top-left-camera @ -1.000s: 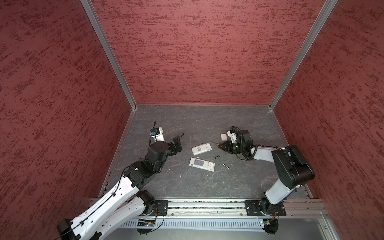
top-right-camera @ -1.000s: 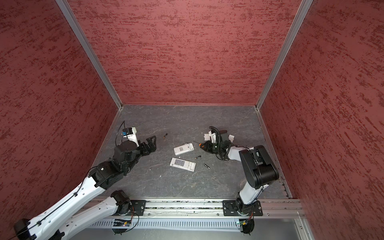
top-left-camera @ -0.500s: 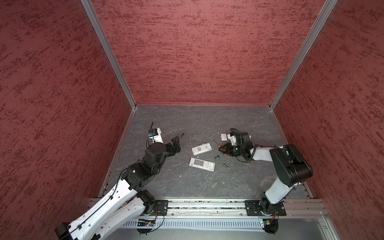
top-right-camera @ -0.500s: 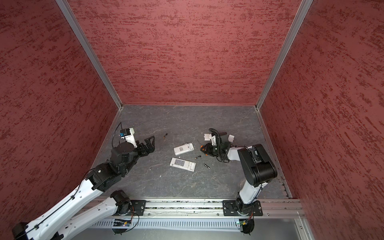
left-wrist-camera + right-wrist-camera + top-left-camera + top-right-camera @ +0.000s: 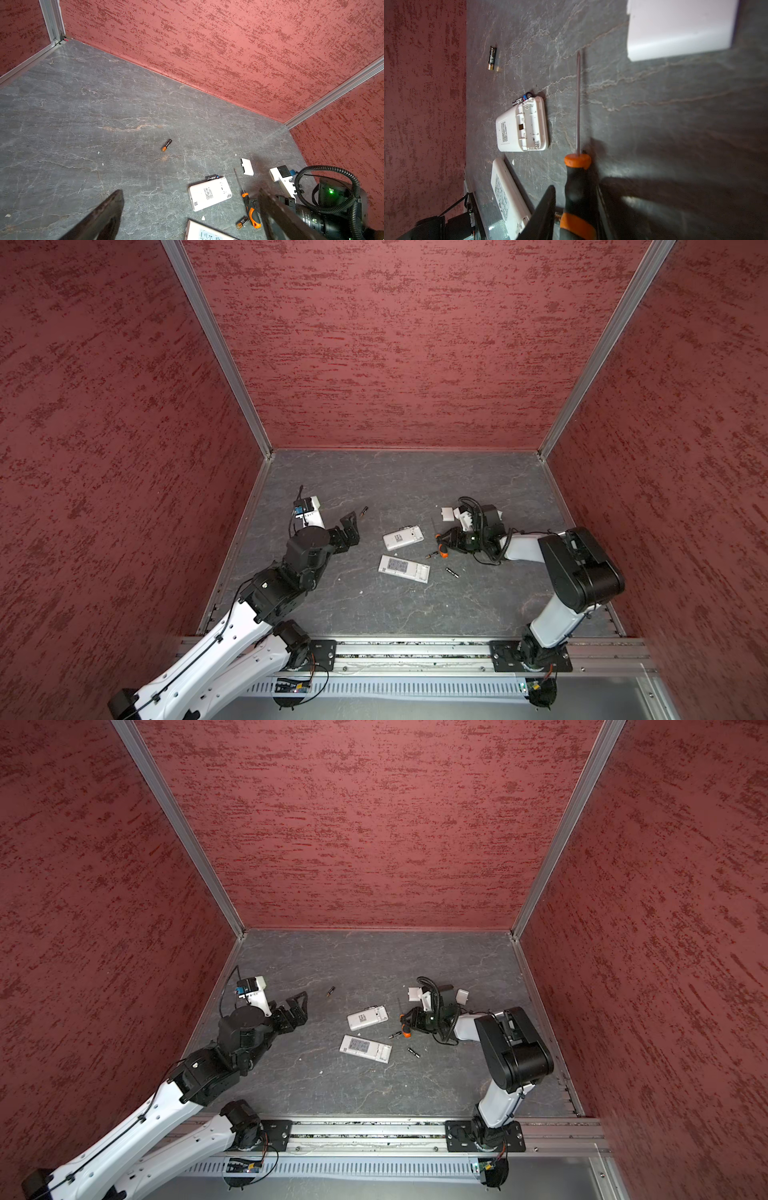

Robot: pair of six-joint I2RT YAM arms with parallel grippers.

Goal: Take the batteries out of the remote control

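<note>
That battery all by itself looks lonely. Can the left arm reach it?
Probably yes: the lone battery lies on bare floor just ahead of the open left gripper, nothing between them.

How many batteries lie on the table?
4 batteries: one alone near the left hand, one against the upper remote, one beside the screwdriver handle, one right of the lower remote. More may be hidden.

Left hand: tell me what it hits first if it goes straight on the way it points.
Probably the battery lying on the floor just ahead of the open left hand. It might pass above it, since height is unclear.
</note>
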